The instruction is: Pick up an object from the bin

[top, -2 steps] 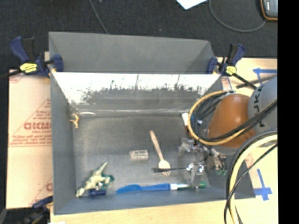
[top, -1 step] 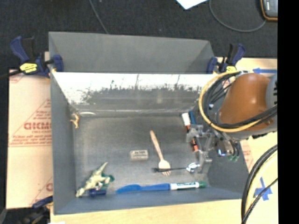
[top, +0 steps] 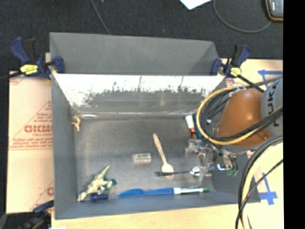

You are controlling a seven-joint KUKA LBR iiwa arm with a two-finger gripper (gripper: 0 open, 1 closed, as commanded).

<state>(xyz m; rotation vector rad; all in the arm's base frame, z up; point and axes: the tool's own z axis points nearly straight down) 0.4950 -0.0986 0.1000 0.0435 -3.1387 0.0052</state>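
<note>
My gripper (top: 208,159) hangs low at the right side of the bin, below the orange cover. Just to its left a thin dark utensil (top: 175,174) lies flat, its shiny end close under the gripper. A pale wooden spoon (top: 161,152) lies slanted beside it, bowl end touching the dark utensil's left tip. In front of the gripper, along the near wall, lies a blue plastic knife with a white and green marker at its right end. I see nothing held.
A small grey rectangular piece (top: 141,158) lies mid-floor. A pale green toy dinosaur (top: 97,185) sits in the near left corner. A small tan scrap (top: 76,123) rests by the left wall. Cables loop round the orange cover on the arm.
</note>
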